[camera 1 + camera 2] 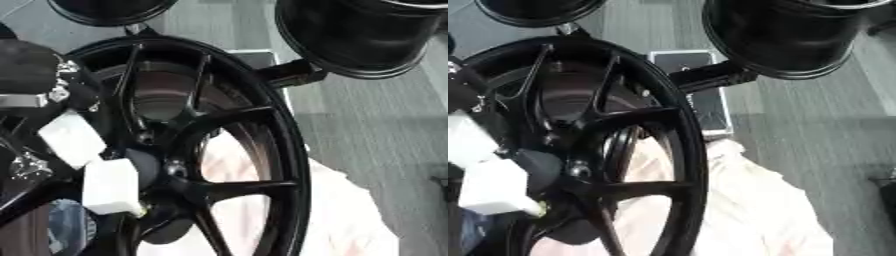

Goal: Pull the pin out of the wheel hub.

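Closest to us, our left hand (83,165) comes in from the left edge, black with white blocky finger pads (110,187) laid over the centre of the wheel hub (262,150). Those fingers bend toward the hub's middle, but we cannot tell whether they have closed on anything. A small yellowish tip shows just below the lower pad in the right eye view; we cannot say it is the pin. Black spokes fan out from the hub's centre to a glossy black rim, and the hub is raised well above a pale pinkish cloth (754,210) spread over the grey floor (376,125). Two more black wheels (785,35) sit at the far edge, well apart from our hand.
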You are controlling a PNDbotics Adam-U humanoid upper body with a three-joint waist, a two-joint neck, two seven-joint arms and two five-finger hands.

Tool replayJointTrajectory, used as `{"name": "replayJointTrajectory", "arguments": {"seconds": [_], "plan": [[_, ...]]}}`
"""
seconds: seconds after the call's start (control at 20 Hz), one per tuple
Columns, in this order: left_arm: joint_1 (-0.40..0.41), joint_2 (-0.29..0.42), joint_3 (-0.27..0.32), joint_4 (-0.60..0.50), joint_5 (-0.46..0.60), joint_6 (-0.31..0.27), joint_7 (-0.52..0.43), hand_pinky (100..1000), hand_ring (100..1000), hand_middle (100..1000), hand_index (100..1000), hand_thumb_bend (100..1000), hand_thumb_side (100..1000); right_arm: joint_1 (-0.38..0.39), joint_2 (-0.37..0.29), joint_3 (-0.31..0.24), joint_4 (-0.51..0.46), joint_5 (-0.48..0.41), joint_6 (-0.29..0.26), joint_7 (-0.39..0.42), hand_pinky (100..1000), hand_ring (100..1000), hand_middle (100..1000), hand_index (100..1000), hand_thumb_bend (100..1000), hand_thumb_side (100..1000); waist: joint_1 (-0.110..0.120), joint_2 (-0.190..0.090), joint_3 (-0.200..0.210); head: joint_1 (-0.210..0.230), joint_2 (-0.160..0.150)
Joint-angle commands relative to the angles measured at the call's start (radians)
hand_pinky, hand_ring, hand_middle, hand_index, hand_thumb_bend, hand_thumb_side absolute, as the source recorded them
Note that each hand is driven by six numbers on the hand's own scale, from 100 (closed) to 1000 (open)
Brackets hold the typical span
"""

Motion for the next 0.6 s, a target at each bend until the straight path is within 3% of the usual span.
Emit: {"name": "replayJointTrajectory", "arguments": {"seconds": [0.05, 0.6], "plan": [[-0.009, 0.031, 0.027, -0.01, 0.006, 0.0, 0.014, 691, 547, 446, 610, 489, 100, 0.004, -0.012, -0.004, -0.012, -0.002, 0.0, 0.001, 562, 620, 571, 654, 100, 470, 0.002, -0.026, 0.0, -0.003, -0.012], [0.004, 0.034, 0.037, -0.01, -0.006, 0.038, 0.057, 652, 491, 371, 535, 463, 100, 0.008, -0.009, -0.008, -0.012, -0.004, -0.002, -0.001, 562, 620, 571, 656, 100, 470, -0.002, -0.03, 0.001, -0.005, -0.015]]}}
